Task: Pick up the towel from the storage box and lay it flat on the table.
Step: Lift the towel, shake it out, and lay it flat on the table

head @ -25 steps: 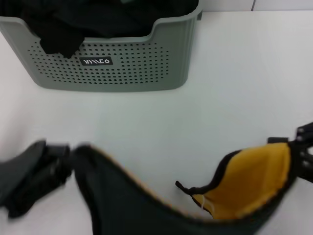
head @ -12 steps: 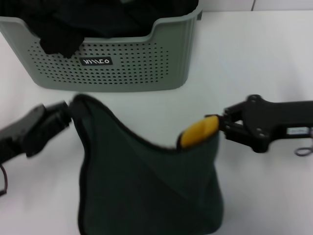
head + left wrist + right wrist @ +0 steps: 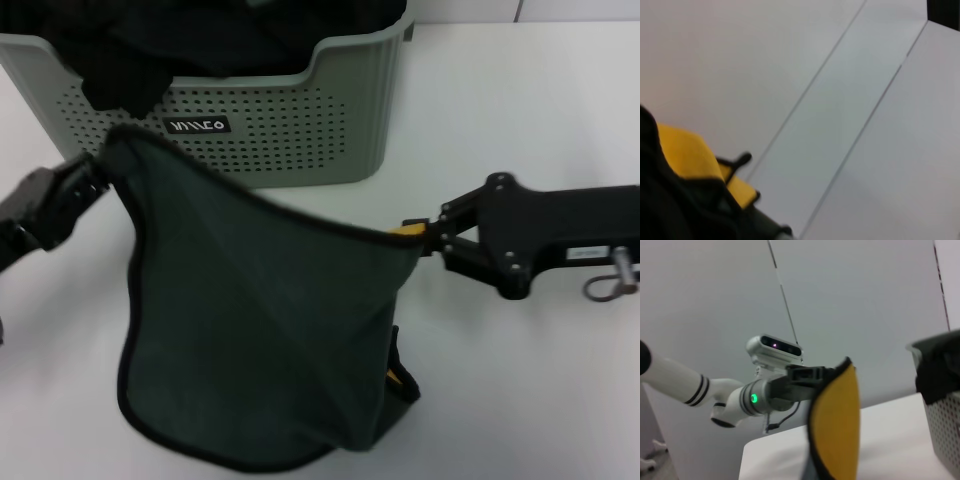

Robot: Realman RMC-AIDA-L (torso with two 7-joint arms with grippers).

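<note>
The towel (image 3: 250, 320) hangs spread between both grippers with its dark green face toward the head camera. Its black-trimmed top edge sags between them, and the lower edge is near the table (image 3: 520, 120). My left gripper (image 3: 98, 170) is shut on the towel's upper left corner, just in front of the storage box (image 3: 300, 140). My right gripper (image 3: 425, 238) is shut on the opposite corner, where a sliver of yellow shows. The left wrist view shows the towel's yellow face (image 3: 682, 157), and the right wrist view shows that same face (image 3: 837, 425).
Black fabric (image 3: 200, 40) fills the storage box and spills over its dipped front rim. In the right wrist view the left arm (image 3: 755, 397) shows beyond the towel, with the box (image 3: 942, 425) at one side. White tabletop extends to the right of the box.
Both grippers moved farther from me toward the box, the left one most. The towel is now pulled wider between them, green face out, and the yellow corner has nearly vanished.
</note>
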